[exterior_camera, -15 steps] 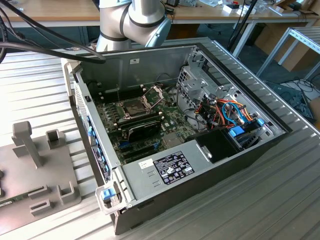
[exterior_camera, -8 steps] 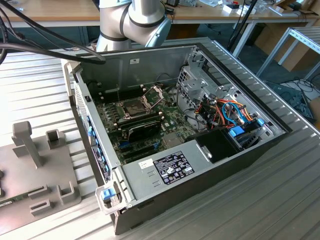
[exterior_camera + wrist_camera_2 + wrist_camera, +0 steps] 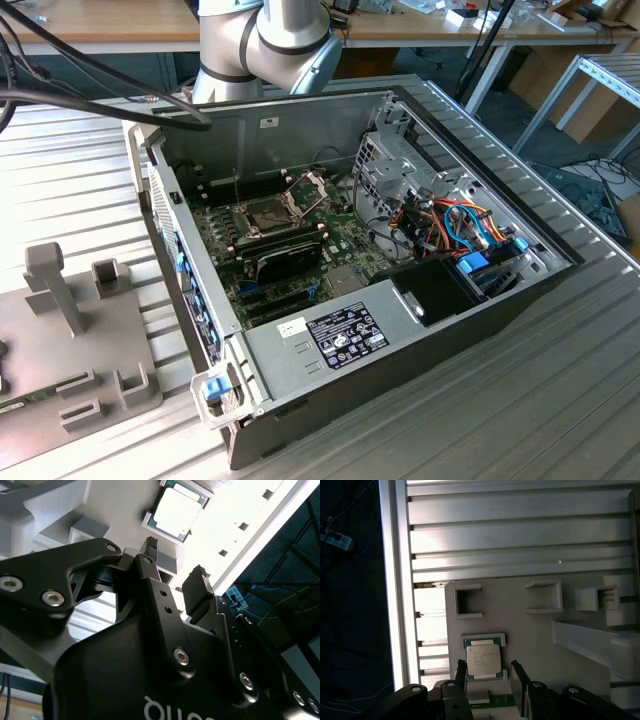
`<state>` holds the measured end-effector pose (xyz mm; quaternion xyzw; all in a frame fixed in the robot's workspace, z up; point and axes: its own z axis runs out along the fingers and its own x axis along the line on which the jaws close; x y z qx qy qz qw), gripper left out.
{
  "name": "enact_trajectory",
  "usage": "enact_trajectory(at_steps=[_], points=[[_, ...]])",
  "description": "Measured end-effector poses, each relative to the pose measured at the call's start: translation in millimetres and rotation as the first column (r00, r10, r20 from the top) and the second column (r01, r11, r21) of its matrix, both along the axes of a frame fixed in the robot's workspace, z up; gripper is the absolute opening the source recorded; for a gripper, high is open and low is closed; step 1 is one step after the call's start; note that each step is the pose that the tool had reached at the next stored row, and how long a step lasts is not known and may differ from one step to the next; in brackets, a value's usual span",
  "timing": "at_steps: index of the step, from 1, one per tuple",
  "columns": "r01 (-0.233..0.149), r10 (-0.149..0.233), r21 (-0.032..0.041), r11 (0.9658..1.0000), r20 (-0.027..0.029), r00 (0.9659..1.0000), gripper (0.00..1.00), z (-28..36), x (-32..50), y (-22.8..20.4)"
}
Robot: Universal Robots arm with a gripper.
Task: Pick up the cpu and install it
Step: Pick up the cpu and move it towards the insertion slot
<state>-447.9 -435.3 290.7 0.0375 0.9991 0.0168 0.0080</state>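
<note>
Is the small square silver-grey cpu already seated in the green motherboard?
No, the cpu lies on the pale grey holder plate.

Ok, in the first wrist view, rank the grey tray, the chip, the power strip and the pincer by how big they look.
1. grey tray
2. chip
3. power strip, though it seems farther off
Not ranked: the pincer sits right at the camera and is partly out of frame.

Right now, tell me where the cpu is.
In both wrist views the cpu lies flat in a cradle on the grey fixture plate, just ahead of the open claw.
</note>
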Motion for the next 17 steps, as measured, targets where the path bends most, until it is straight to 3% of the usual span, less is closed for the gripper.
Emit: enact_trajectory(at_steps=[17], points=[[0.000, 0.000, 0.0000, 1.0000, 0.0000, 1.0000, 0.48, -6.6, 0.0, 0.0]])
